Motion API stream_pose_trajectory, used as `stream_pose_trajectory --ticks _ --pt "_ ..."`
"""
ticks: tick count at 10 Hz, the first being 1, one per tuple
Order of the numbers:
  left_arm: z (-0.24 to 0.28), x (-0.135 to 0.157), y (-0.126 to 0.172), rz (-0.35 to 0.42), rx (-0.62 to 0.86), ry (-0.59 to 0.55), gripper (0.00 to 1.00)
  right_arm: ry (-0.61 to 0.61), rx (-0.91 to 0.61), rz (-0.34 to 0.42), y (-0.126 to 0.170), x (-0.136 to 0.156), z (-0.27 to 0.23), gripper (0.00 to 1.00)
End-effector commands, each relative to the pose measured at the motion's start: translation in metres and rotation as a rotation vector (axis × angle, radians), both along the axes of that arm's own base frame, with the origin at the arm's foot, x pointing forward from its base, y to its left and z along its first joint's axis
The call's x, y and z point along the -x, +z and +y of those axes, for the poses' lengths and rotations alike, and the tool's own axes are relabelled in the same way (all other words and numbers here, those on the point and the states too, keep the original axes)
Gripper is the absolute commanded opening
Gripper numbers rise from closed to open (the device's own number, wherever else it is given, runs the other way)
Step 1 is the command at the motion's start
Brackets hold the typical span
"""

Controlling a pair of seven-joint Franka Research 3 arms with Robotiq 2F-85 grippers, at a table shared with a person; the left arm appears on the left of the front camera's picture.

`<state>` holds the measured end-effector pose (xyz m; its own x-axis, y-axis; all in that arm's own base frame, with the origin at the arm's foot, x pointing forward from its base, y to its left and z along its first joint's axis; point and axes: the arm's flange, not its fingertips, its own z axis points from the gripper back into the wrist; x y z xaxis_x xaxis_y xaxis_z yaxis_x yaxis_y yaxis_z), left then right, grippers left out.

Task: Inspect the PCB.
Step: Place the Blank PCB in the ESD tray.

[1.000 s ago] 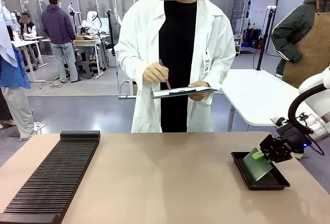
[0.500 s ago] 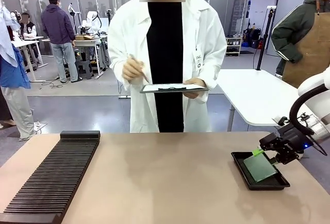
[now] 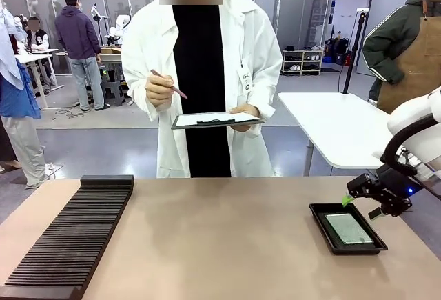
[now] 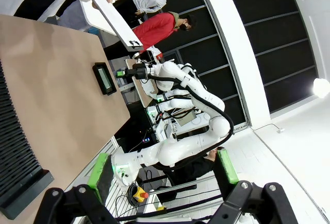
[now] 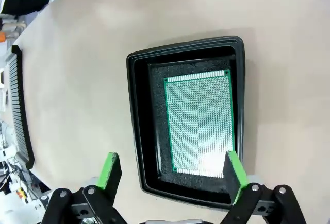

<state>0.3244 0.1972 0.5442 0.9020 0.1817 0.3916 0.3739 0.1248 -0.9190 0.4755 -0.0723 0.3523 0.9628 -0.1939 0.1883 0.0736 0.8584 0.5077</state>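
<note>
The green PCB lies flat on the dark foam inside the black tray at the table's right. In the right wrist view the PCB fills most of the tray, with glare on its near end. My right gripper hovers just above the tray's far right corner, open, touching nothing. Seen from its own wrist, the right gripper has its green pads spread wide above the board. My left gripper is open and empty, high off the table. The tray appears small and far off.
A long black slotted rack lies along the table's left side. A person in a white coat stands at the far edge holding a clipboard and a pen. A white table stands behind on the right.
My right gripper opened and let go of the PCB, which went from tilted to flat in the tray; the gripper then lifted slightly. The person stepped to picture left.
</note>
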Motion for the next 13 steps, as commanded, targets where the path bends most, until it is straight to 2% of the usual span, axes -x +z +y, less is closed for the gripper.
stream_pose_trajectory --ticks 1,2,13 --pt "0.0012 0.0012 0.0006 -0.015 0.007 -0.015 1.00 -0.042 0.000 0.031 0.0043 0.0070 0.0063 1.00" --pt "0.0012 0.0012 0.0006 -0.015 0.007 -0.015 1.00 0.000 0.000 0.000 0.0000 0.0000 0.0000 1.00" --pt "0.0012 0.0012 0.0006 -0.015 0.007 -0.015 1.00 0.000 0.000 0.000 0.0000 0.0000 0.0000 1.00"
